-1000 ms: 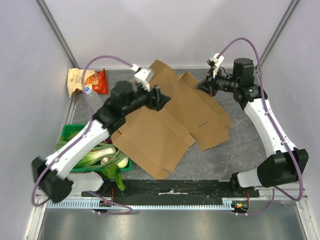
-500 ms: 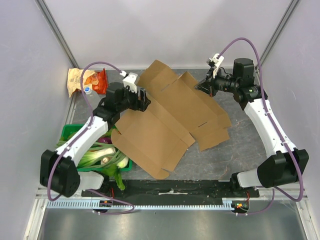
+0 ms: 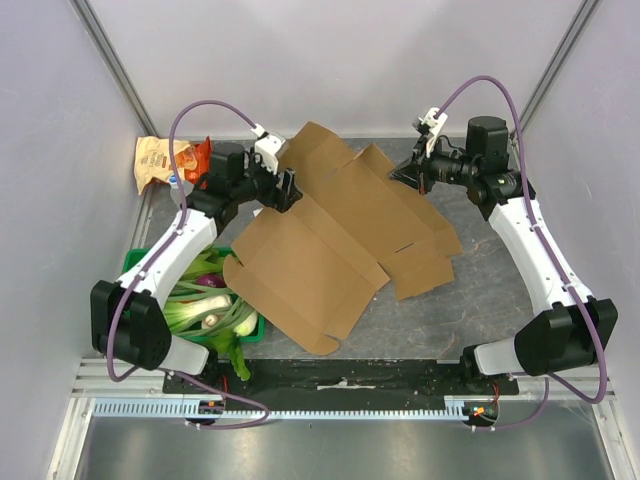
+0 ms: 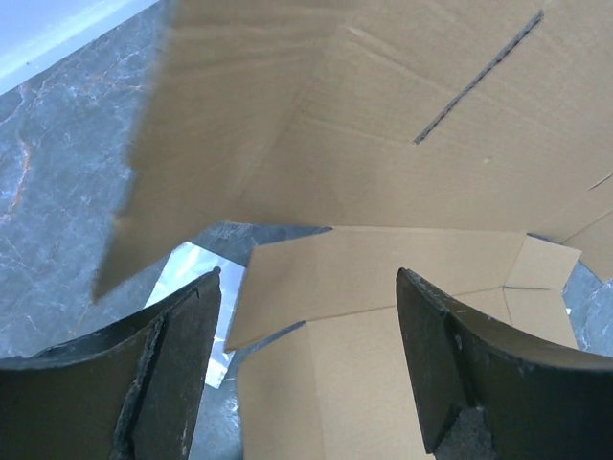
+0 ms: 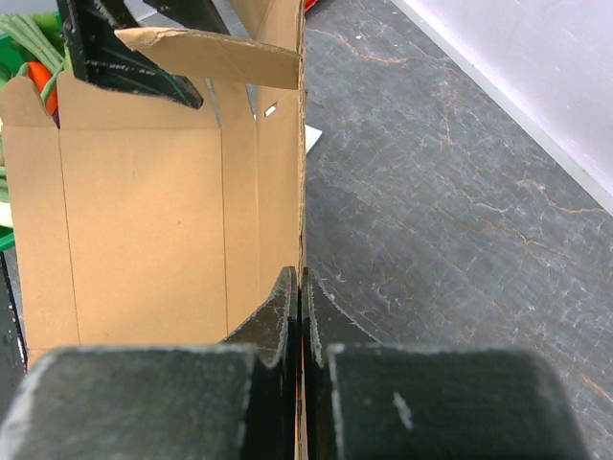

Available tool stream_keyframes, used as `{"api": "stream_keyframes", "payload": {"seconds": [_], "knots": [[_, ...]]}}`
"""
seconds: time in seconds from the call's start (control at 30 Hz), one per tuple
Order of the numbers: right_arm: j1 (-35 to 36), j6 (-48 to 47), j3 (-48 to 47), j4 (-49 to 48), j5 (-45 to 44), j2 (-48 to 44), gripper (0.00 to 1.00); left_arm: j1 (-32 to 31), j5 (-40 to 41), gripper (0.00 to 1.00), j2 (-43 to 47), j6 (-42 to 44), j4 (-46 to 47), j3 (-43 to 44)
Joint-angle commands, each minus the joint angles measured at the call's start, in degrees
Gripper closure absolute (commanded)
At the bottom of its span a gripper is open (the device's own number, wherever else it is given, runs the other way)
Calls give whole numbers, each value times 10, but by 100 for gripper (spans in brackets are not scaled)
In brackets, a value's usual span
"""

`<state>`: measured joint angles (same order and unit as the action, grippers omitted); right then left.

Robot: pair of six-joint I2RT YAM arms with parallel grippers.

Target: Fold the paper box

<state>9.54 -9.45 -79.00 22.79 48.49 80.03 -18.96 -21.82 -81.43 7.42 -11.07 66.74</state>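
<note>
My left end effector [image 3: 287,190] is hovering with its fingers spread wide and nothing between them, just above the far-left flap of the paper box [image 3: 320,250]. My right end effector [image 3: 405,176] is pressing its fingers together on the edge of a cardboard panel at the far right of the box. In the right wrist view that panel is standing upright out of the pinch.

The box is opened out across the middle of the bench [image 3: 500,290]. It is reaching from close to the far edge down towards the near edge, with its near-left part beside the green crate [image 3: 135,262].

I am judging the fold to be at an early stage. A large part of the sheet is hanging off the surface, slanting from my right end effector, and in the left wrist view one flap is tilting over my open fingers. I am seeing no side wall locked in place, no tab seated in a slot and no lid closed. Raising the walls, tucking the flaps and shutting the box all appear to be left to do.
</note>
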Motion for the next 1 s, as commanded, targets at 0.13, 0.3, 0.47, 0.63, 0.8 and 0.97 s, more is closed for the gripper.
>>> {"api": "stream_keyframes", "payload": {"seconds": [0.13, 0.3, 0.47, 0.63, 0.8, 0.97], "knots": [[2, -7, -24, -11, 20, -18, 100, 35, -139, 29, -64, 25, -78, 71], [2, -12, -28, -13, -3, -18, 100, 24, -148, 55, -64, -29, -62, 60], [2, -14, -40, -6, -62, -19, 100, -15, -56, 76, 18, -172, 74, -53], [11, -35, -29, 2, -117, -26, 100, -89, 18, 89, 27, -275, 212, -123], [43, -75, -28, 17, -168, -22, 100, -136, 64, 91, -18, -346, 319, -163], [114, -104, 19, -25, -270, -22, 100, -143, 65, 91, -89, -398, 427, -177]]}}
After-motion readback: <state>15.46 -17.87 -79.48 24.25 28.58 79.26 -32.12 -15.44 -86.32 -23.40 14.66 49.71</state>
